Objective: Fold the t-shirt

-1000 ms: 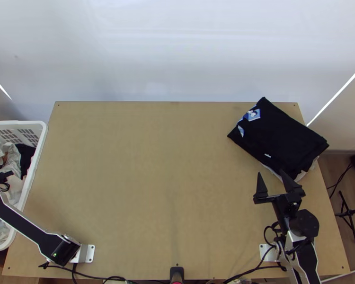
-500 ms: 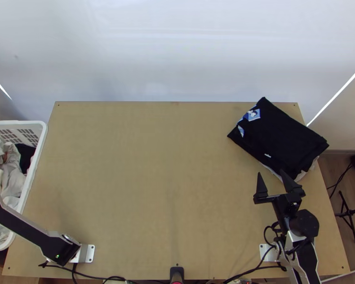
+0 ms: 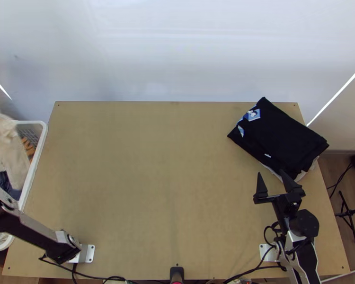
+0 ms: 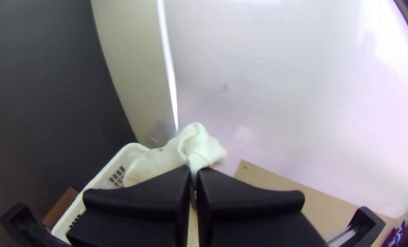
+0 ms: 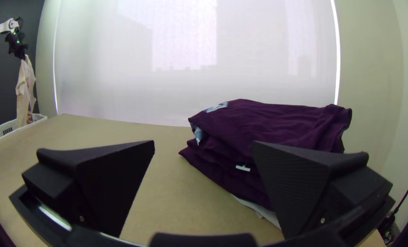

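My left gripper (image 4: pixel 193 171) is shut on a cream cloth (image 4: pixel 199 148), pinching a bunched part of it. In the right wrist view the left gripper (image 5: pixel 18 48) is raised, with the cream cloth (image 5: pixel 24 91) hanging from it down toward the basket. The top view has this cloth (image 3: pixel 7 142) over the basket at the left. Near the table's right front, my right gripper (image 3: pixel 274 182) stands open beside a folded dark stack; in its wrist view the right gripper (image 5: pixel 204 151) has its fingers wide apart, nothing held.
A white basket (image 3: pixel 31 175) with other clothes stands against the table's left edge. The folded dark stack (image 3: pixel 286 137), a blue-and-white print on top, lies at the table's right back. Bare tabletop (image 3: pixel 144 175) stretches between.
The left arm has risen over the basket, and the cream cloth has come up with it, with orange and dark blue clothes showing below. The right arm and the dark stack have stayed still.
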### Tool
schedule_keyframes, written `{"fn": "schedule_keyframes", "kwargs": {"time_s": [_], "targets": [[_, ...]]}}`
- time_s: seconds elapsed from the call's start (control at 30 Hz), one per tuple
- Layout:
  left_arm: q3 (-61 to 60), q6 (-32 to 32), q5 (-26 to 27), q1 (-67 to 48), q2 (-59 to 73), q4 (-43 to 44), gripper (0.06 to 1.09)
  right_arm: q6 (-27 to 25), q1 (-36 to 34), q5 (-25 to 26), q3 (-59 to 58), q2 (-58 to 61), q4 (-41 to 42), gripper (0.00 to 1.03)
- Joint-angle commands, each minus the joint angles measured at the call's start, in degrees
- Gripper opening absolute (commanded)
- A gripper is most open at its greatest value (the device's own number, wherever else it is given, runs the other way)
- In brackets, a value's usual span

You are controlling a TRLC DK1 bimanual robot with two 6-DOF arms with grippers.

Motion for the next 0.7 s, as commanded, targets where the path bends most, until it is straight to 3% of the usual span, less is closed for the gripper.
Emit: {"fn": "schedule_keyframes", "kwargs": {"time_s": [0.0,0.27,0.47,0.67], "targets": [[0.72,-5.51,-1.33,-20.19,-8.6,-8.14,0.1,0.01,0.02,0.0,0.01,0.01,-0.04,0.98],[-0.34,-9.37,-12.85,-52.18,-11.06,-9.37,0.1,0.01,0.02,0.0,0.01,0.01,-0.04,0.98],[-11.76,-10.43,-22.34,-72.66,-11.5,-3.92,0.1,0.01,0.02,0.0,0.01,0.01,0.05,0.98],[-24.94,-12.45,-23.83,-85.67,-9.21,6.01,0.1,0.01,0.02,0.0,0.01,0.01,0.05,0.98]]}}
